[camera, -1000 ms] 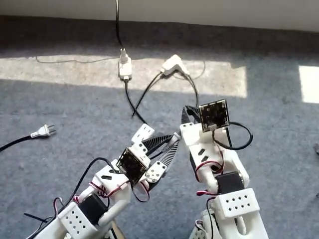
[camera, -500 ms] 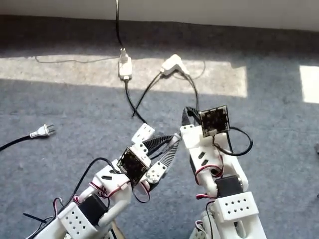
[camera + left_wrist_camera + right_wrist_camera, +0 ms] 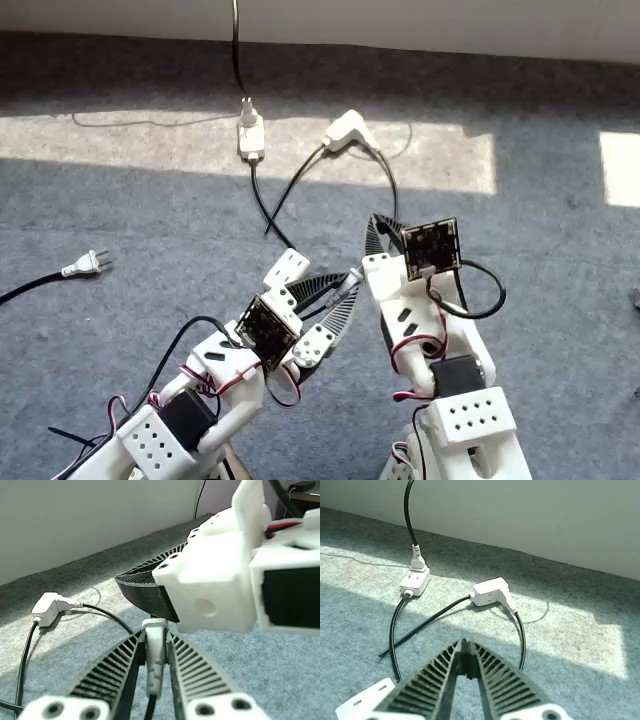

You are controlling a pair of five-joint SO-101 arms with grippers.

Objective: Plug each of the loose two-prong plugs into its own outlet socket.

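Observation:
My left gripper (image 3: 155,630) is shut on a white two-prong plug (image 3: 154,652), whose cable runs back between the ribbed fingers. In the high view this gripper (image 3: 343,287) sits right beside the right arm's wrist. Ahead of it my right gripper (image 3: 465,646) hovers over the carpet, fingers shut with nothing seen between them. Two white outlet sockets lie in the sunlit strip beyond. One socket (image 3: 250,137) has a plug in its far end. The other socket (image 3: 347,129) lies at an angle with black cables at both ends. A loose white plug (image 3: 86,264) lies far left.
Grey carpet (image 3: 540,240) covers the floor, with a pale wall along the far edge. Black cables (image 3: 268,205) trail from the sockets toward the arms. A cable's thin shadow (image 3: 150,123) lies across the sunlit strip. The two arms stand close together.
The right arm has drawn back slightly toward its base, its wrist camera board sliding nearer. The left arm has barely moved and keeps hold of its plug.

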